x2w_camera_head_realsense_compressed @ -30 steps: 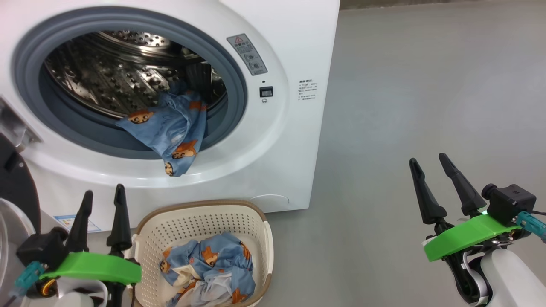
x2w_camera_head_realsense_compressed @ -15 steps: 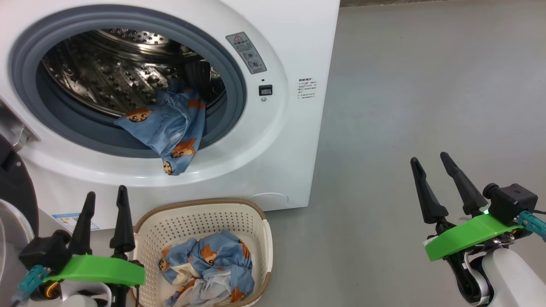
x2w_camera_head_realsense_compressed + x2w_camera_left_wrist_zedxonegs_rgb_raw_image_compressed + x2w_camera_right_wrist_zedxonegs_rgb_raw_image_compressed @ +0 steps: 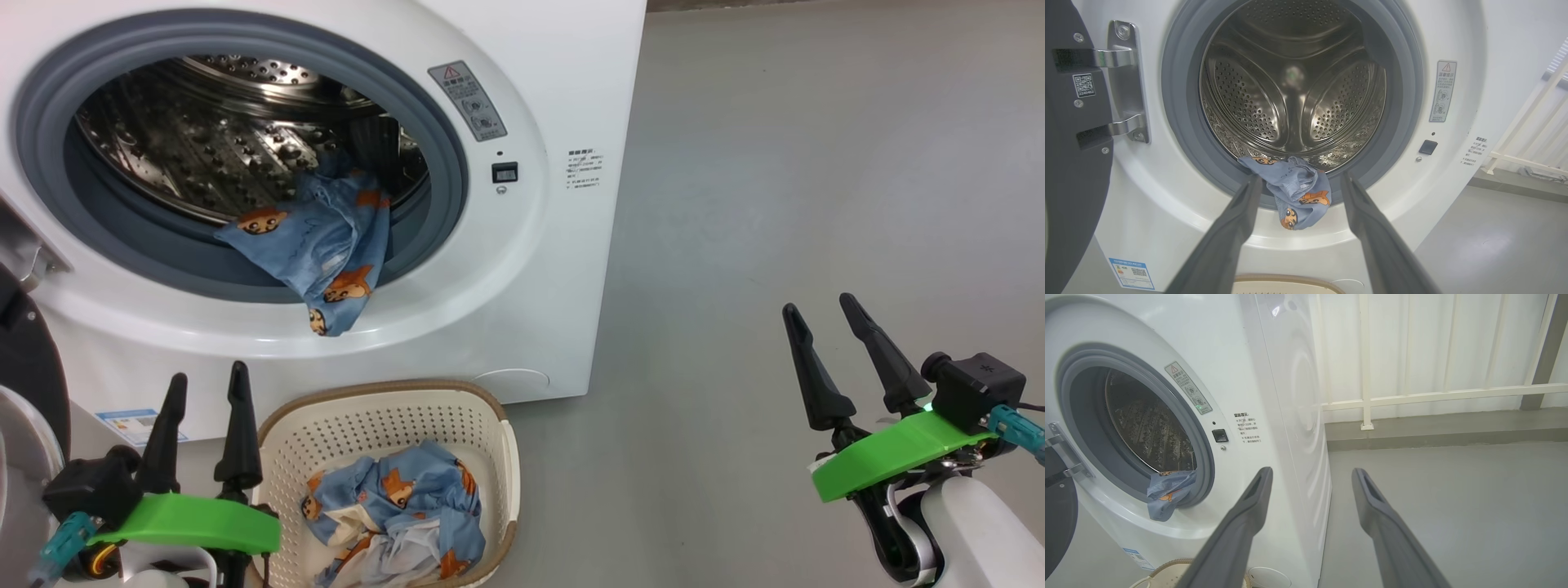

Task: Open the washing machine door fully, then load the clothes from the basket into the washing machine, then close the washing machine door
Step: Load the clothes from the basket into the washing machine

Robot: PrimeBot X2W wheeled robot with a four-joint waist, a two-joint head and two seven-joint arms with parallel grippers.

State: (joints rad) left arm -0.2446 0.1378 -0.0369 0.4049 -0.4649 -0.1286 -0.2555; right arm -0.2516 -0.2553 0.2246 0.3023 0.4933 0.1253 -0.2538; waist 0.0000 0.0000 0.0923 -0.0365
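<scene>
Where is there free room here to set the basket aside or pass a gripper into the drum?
Bare grey floor lies between the washing machine and the right gripper. Inside the drum, the upper opening is free above the draped garment. Crowded: the lower seal under that garment, and the machine's front, with the basket, left gripper and open door.

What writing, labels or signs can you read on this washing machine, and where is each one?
Nothing reads as words.
Warning sticker: red triangle sign; text too small.
Printed lines on the washing machine front: too small.
QR sticker on the washing machine door: digits blurred.
Blue label, lower front: too small.
</scene>
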